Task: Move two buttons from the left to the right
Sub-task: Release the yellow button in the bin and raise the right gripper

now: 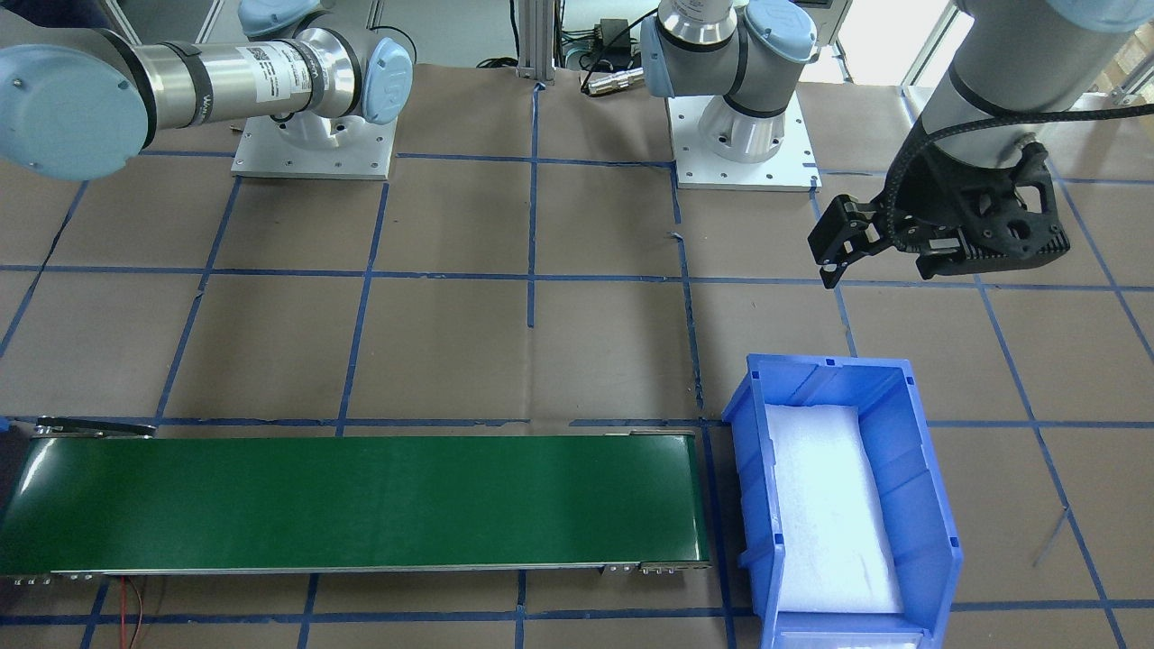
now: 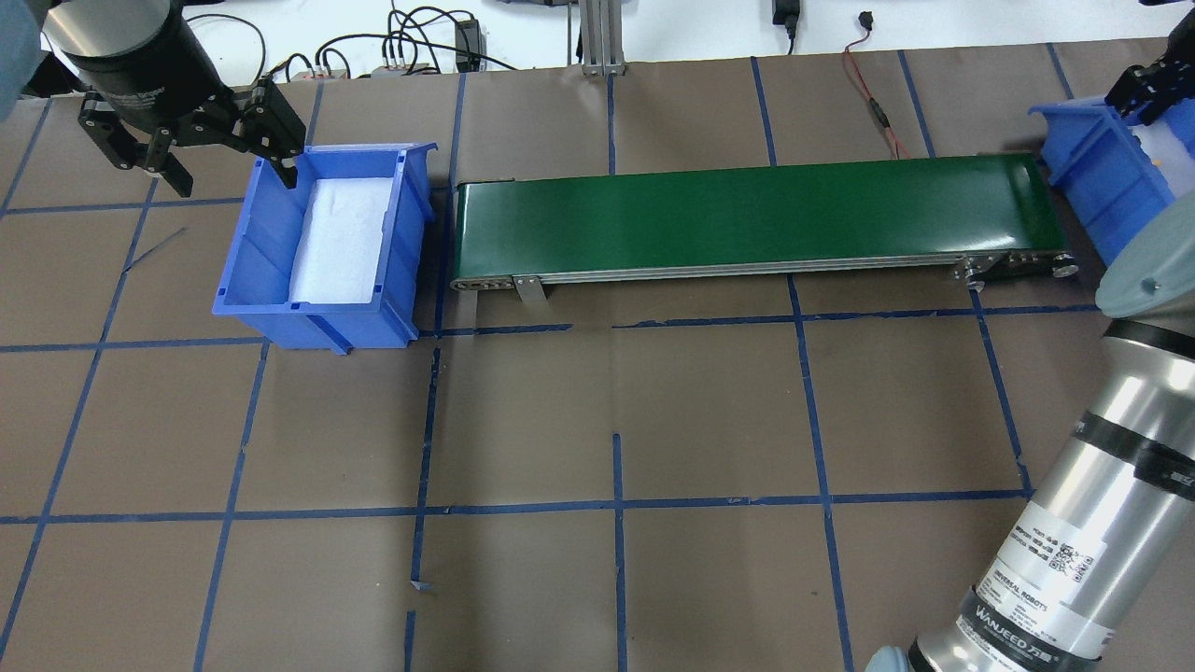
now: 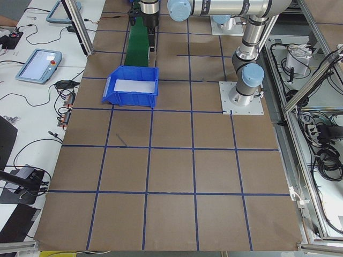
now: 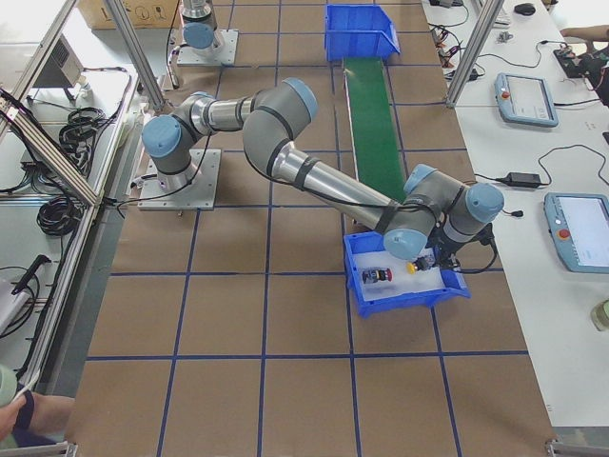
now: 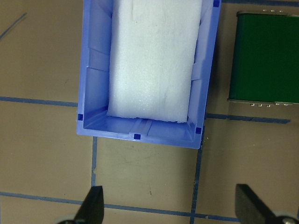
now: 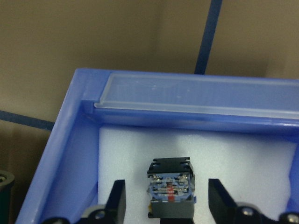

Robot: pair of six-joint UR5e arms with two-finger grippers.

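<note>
Tools open, empty: left tool (image 5: pixel 170 207) near left bin (image 5: pixel 93 70), right tool (image 6: pixel 168 205) astride button (image 6: pixel 170 184); "UNIVERSAL ROBOTS" on right arm (image 2: pixel 1102 467).

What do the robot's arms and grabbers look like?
The left arm and right arm are silver tubes with pale blue joint caps. The right arm has black bands and a white label. The left end effector and right end effector are black; a black cable feeds the left.
</note>
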